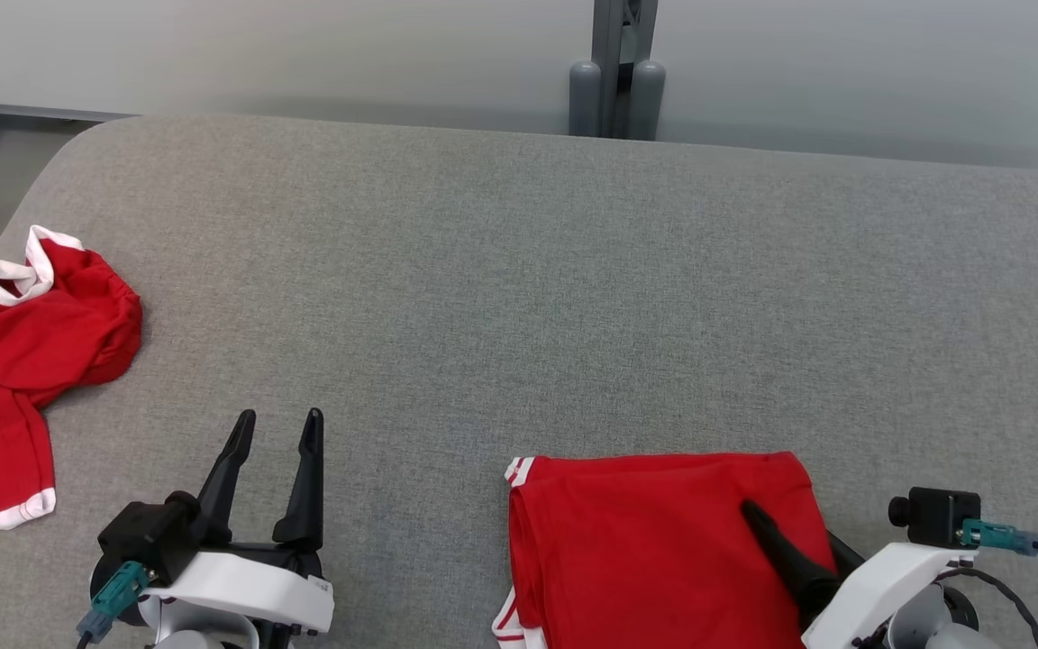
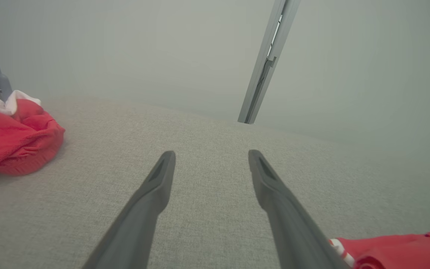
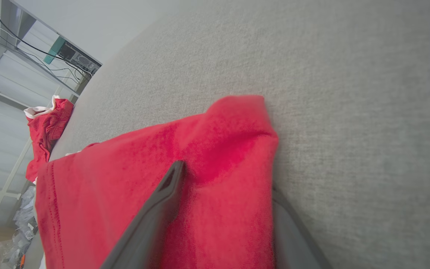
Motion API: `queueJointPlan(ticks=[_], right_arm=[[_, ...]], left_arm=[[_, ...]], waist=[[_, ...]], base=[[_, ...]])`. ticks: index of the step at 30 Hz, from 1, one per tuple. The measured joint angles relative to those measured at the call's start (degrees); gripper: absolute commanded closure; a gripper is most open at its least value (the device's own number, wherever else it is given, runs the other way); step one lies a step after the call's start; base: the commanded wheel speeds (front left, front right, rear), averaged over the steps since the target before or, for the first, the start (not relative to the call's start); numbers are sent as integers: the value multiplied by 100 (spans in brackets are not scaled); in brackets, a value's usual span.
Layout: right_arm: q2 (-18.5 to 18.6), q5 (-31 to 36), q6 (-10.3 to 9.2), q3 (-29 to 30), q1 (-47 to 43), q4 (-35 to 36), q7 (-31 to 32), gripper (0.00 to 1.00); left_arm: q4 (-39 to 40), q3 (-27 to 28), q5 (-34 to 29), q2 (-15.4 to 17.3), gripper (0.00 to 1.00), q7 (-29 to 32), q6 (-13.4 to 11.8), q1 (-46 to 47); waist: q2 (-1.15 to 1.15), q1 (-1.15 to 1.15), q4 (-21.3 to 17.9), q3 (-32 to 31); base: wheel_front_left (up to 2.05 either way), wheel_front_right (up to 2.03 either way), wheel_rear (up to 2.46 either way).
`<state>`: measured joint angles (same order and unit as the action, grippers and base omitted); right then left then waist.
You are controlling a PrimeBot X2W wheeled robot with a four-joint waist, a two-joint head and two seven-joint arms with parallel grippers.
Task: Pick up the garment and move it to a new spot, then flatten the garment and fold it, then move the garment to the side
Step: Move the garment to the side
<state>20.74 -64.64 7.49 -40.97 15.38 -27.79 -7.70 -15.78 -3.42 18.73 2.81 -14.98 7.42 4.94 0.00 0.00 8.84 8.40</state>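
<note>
We see bright, even light, only faint shadow beside the garment [image 1: 645,541]. Our wrist views warp at edges.

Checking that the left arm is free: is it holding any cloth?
No, the left gripper has its jaws open over the bare grey table, nothing between them.

A red garment [image 1: 654,550] with white striped trim is seen folded into a rough rectangle. It is laid flat on the grey padded surface [image 1: 519,297] at the near right. The layers are stacked along its left edge, where the white trim is shown. Its far right corner is bunched into a soft hump, possibly raised slightly off the surface.
</note>
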Motion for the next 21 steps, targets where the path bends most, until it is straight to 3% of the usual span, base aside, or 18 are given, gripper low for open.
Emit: queueJointPlan(ticks=[1,2,9,21], right_arm=[[22,-26,-1,-52,40,-23,-41,94],[48,-31,0,-94,80,-49,-80,100],[257,-3,2,-469,358,-182,-336,100],[1338,444,2,-687,1496,-684,-493,100]], left_arm=[[1,0,0,1,0,0,0,0],[7,2,0,-2,0,0,0,1],[34,12,3,-1,0,0,0,12],[87,-382,84,0,0,0,0,339]], waist=[[0,0,5,10],[0,0,6,20],[0,0,-98,62],[0,0,-402,605]], base=[[0,0,0],[0,0,0],[0,0,0],[0,0,0]])
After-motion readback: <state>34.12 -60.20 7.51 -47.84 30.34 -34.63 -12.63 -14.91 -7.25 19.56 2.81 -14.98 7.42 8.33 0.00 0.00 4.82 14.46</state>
